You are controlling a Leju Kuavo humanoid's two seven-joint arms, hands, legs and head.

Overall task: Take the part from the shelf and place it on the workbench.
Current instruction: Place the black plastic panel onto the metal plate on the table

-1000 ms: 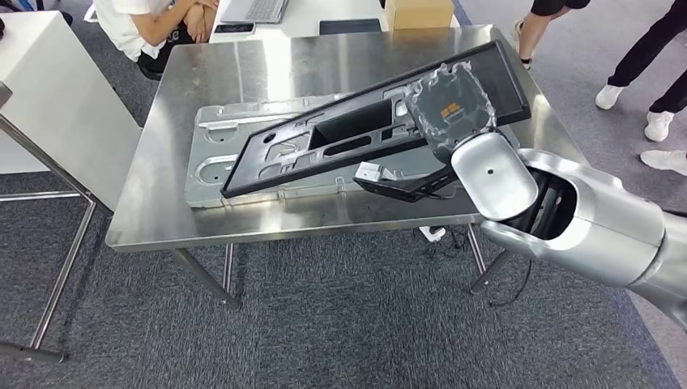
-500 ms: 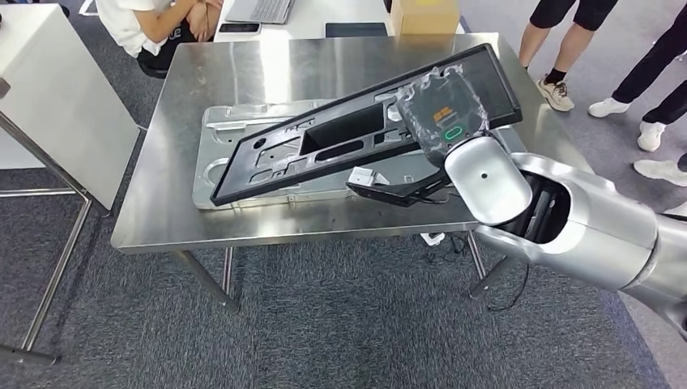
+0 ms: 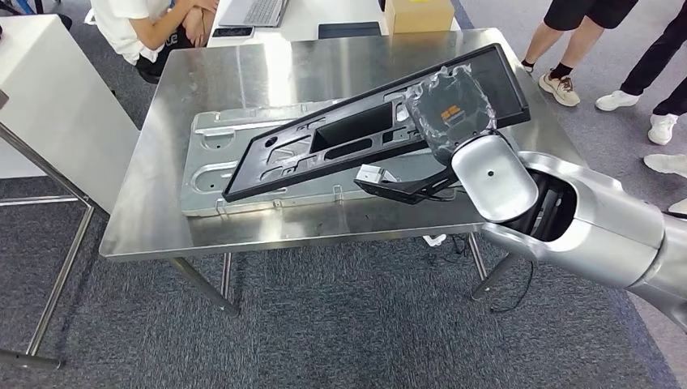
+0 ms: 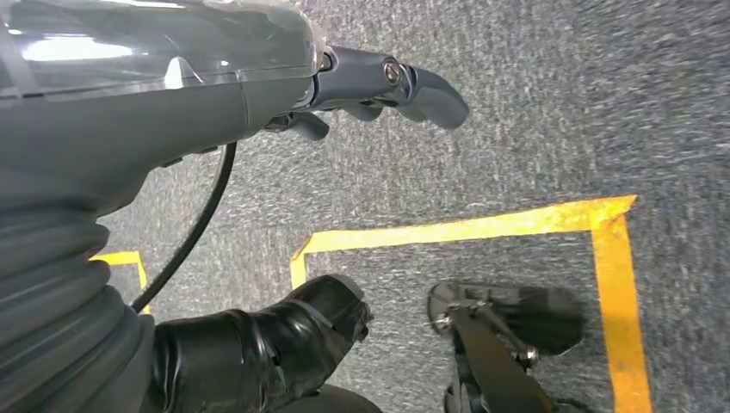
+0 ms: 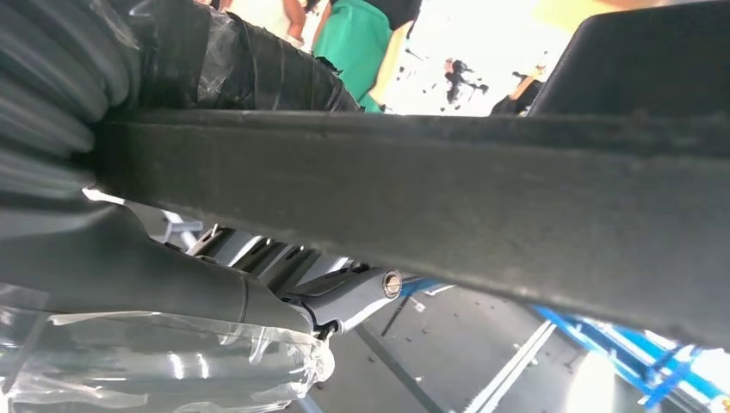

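Head view, part: the long black part [image 3: 356, 138] is held tilted above the steel desk [image 3: 243, 73], over a grey metal panel [image 3: 212, 174] lying flat there
Head view, right hand: the right hand [image 3: 450, 113], wrapped in clear film, is clamped on the part near its raised end
Head view, risk: with the grip so far toward one end, the low end could be struck against the panel, or the part could be twisted loose
Head view, room: grey carpet, a cardboard box [image 3: 418, 13], people standing and sitting beyond the desk
Left wrist view, left hand: the left hand [image 4: 379, 82] is hung over carpet marked with yellow tape [image 4: 482, 228]; nothing is held, fingers loosely apart
Right wrist view, part: its dark edge [image 5: 413, 194] is seen gripped close to the camera
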